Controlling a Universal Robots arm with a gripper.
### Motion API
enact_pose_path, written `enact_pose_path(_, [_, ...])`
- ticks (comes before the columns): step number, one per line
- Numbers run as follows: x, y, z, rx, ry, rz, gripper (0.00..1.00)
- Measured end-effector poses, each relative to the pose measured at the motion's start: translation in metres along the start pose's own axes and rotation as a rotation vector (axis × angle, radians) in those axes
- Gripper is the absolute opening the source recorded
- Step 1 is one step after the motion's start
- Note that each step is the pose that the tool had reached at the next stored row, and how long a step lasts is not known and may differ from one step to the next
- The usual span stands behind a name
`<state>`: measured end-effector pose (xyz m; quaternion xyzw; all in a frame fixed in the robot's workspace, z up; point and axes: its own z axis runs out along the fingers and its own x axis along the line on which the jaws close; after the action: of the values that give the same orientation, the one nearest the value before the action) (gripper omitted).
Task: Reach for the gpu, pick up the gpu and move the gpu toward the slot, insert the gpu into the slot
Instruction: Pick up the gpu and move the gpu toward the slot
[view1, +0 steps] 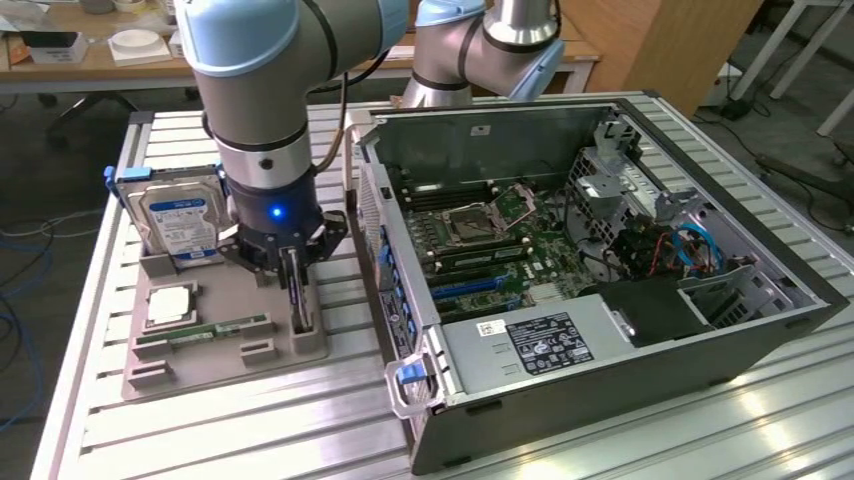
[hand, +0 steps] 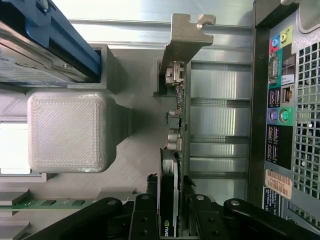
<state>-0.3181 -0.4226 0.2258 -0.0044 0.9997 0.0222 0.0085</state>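
On grey tray (view1: 214, 362) beside open case (view1: 747, 335): hand (view1: 296, 312) grasping upright gpu (hand: 181, 102); hard drive (view1: 180, 220), memory stick (view1: 220, 328) adjacent.

The graphics card (hand: 177, 120) stands on edge in a narrow lane: a grey block (hand: 70, 132) and the upright hard drive (view1: 180, 222) close one side, the computer case (view1: 380, 230) wall closes the other. The case top is open, so the blue slot (view1: 461, 288) is reachable from above, with the power supply (view1: 534, 345) near it
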Motion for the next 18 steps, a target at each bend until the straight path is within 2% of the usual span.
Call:
enact_pose_path(6, [-0.0001, 0.0, 0.0, 0.0001, -0.0001, 0.0, 0.31])
enact_pose_path(8, [-0.0001, 0.0, 0.0, 0.0002, 0.0, 0.0, 0.3])
enact_pose_path(9, [-0.0001, 0.0, 0.0, 0.0001, 0.0, 0.0, 0.26])
enact_pose_path(18, [-0.0001, 0.0, 0.0, 0.0, -0.0001, 0.0, 0.26])
